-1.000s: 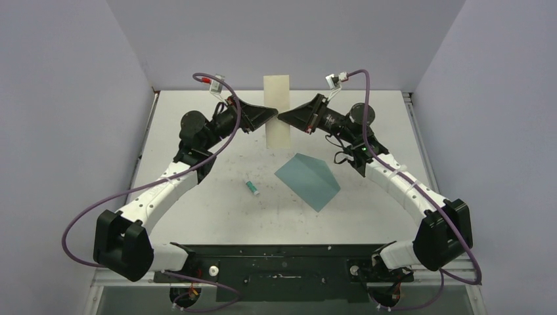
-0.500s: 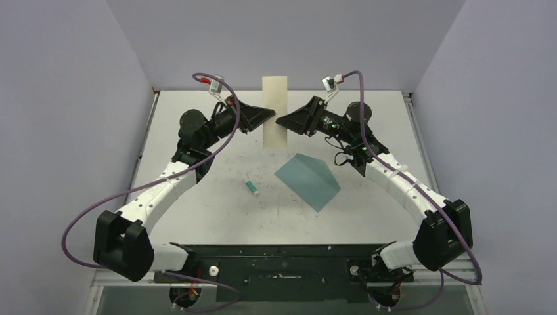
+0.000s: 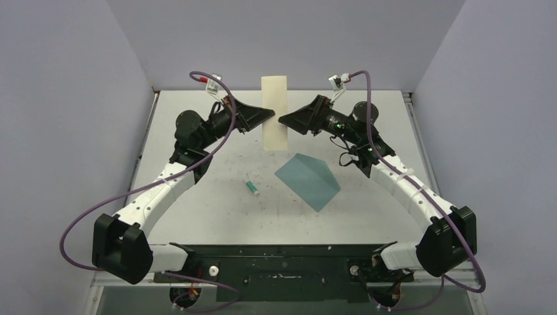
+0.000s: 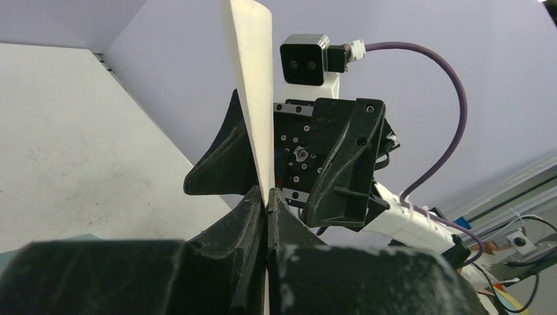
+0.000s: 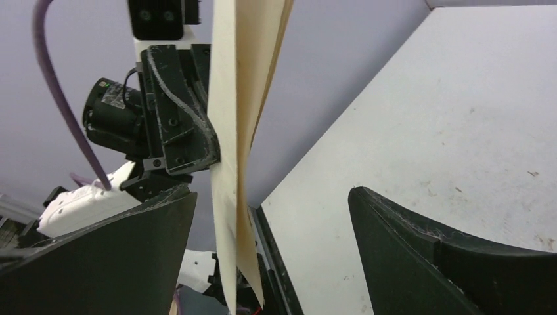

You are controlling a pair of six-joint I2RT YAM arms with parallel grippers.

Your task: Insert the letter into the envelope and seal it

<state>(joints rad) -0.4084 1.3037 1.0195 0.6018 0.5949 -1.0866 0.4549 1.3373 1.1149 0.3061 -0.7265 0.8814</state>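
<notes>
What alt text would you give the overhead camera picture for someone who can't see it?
Over a white table, the left gripper pinches a pale cream rectangular paper sheet, the letter, upright, while the right gripper faces it, jaws open. Nearer the camera, a flat teal paper envelope lies beside a small white-and-green glue tube.

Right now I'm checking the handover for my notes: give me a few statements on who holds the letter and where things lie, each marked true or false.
1. The left gripper is shut on the letter. True.
2. The right gripper clamps the letter too. False: its jaws stand open on either side of it.
3. The envelope lies on the table, with no gripper on it. True.
4. The letter is inside the envelope. False: it is held upright in the air, apart from it.
5. The glue tube lies right of the envelope. False: left.
</notes>
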